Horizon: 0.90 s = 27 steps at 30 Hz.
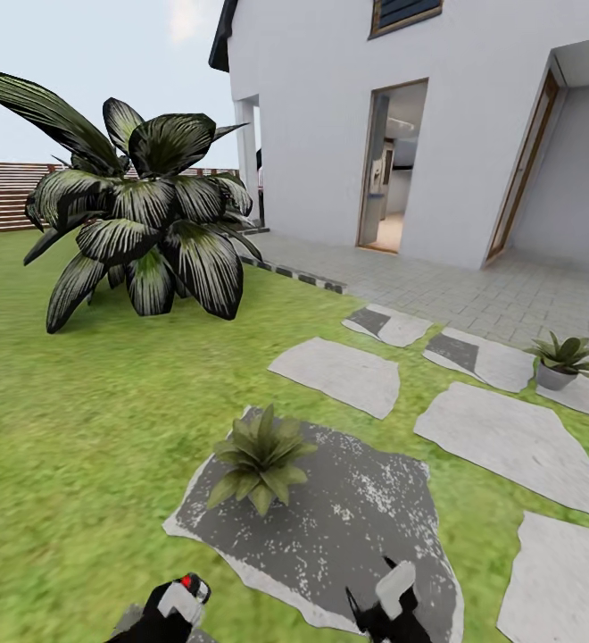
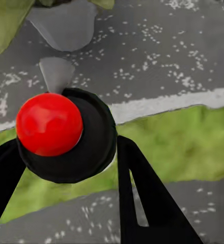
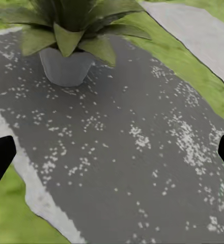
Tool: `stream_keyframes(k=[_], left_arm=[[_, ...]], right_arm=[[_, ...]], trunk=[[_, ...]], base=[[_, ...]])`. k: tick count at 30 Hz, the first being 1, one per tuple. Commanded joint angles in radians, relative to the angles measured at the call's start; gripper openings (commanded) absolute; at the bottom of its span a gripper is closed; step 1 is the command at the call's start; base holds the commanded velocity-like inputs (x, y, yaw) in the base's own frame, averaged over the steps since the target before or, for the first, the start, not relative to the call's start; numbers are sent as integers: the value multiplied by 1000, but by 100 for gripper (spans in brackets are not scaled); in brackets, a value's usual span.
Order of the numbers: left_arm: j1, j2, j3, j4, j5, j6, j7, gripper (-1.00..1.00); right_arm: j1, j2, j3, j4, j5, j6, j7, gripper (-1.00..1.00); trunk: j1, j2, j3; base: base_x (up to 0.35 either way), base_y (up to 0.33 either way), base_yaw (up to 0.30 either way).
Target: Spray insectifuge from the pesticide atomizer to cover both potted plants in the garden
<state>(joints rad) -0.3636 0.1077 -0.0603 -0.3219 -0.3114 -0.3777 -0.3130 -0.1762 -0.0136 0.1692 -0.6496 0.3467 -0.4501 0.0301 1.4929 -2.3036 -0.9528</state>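
Head view: garden lawn (image 1: 89,420), two potted plants, both grippers low in frame.

I note the near potted plant (image 1: 261,457) standing on the dark speckled stepping stone (image 1: 357,527), the far potted plant (image 1: 562,359) on a pale stone by the paving. The right gripper (image 1: 391,597) has its jaws spread wide, nothing between them. At the left gripper (image 1: 182,597) a black round body with a red dome (image 2: 49,123) sits between the jaws; they grip it, though I cannot tell whether it is the pesticide atomizer.
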Motion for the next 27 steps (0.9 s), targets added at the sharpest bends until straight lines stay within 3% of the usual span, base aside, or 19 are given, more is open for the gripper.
stream_keyframes(k=[1, 5, 6, 7, 8, 10, 13, 19, 27], left_arm=[[-23, 5, -4, -1, -19, 22, -52, -100], [-123, 32, -7, -3, -50, 106, -277, -100], [-186, 36, -8, -4, -114, 132, -428, -100], [-195, 35, -8, -4, -135, 139, -447, -100], [-211, 32, -7, -5, -180, 155, -476, -100], [-228, 26, -5, -6, -253, 191, -508, -100], [-238, 22, -5, -21, -303, 221, -529, -100], [-241, 22, -6, -48, -325, 231, -632, -100], [-241, 21, -8, -64, -327, 231, -657, -100]], right_arm=[[-22, 0, 21, 0, 12, 2, 28, 100], [-116, 6, 50, -2, 28, 122, 248, 100], [-168, 11, 54, -4, 30, 189, 384, 100], [-175, 11, 54, -4, 30, 194, 405, 100], [-189, 12, 55, -5, 30, 202, 448, 100], [-210, 15, 56, -9, 31, 211, 529, 100], [-225, 29, 56, -27, 32, 217, 623, 100], [-232, 42, 81, -44, 36, 252, 698, 100], [-233, 43, 96, -67, 38, 258, 706, 100]], trunk=[[0, 0, -1], [0, 0, -1], [0, 0, -1], [0, 0, -1], [0, 0, -1], [0, 0, -1], [0, 0, -1], [0, 0, -1], [0, 0, -1]], base=[[0, 0, 0], [0, 0, 0], [0, 0, 0], [0, 0, 0], [0, 0, 0], [0, 0, 0], [0, 0, 0], [0, 0, 0], [0, 0, 0]])
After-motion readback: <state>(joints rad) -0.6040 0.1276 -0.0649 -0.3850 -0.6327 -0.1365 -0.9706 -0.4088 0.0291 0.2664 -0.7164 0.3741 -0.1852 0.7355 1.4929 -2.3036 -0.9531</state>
